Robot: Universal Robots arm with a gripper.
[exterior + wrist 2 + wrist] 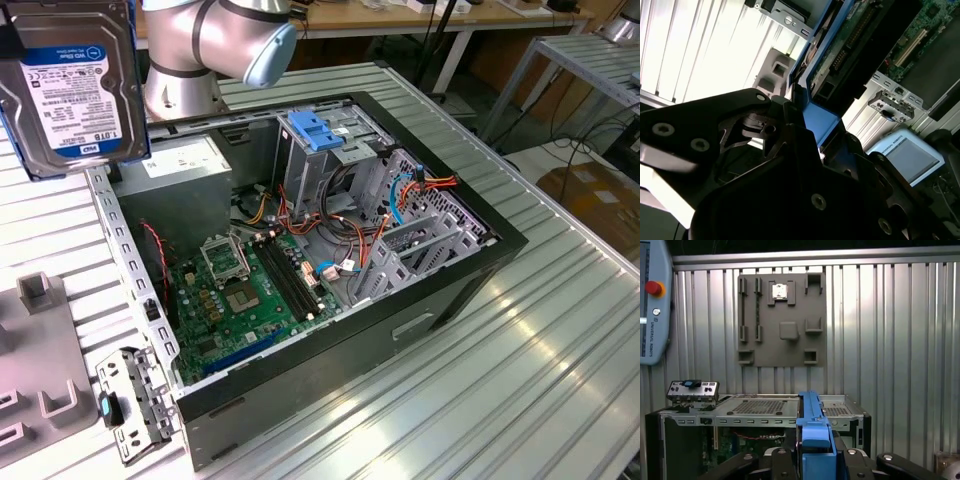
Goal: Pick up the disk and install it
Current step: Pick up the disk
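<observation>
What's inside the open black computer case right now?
Green motherboard, grey metal power-supply box, blue plastic drive bracket, orange and red cables, silver metal drive cage. Whatever lies beneath the cage and cables is covered.

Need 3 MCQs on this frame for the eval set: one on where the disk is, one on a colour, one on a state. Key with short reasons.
1. Where is the disk?
A) seated in a drive bay
B) lying flat on a grey plate
C) held up off the table, at the exterior view's upper left

2. What colour are the disk's carrier rails?
A) blue
B) red
C) yellow

3. What state is the computer case in?
A) side panel closed
B) open, motherboard exposed
C) standing upside down

Key:
1 C: the disk hangs clear of the table, label toward the exterior camera, clamped in the gripper.
2 A: the rails show blue in both wrist views.
3 B: the case lies open and the board and cables are in plain sight.
</observation>
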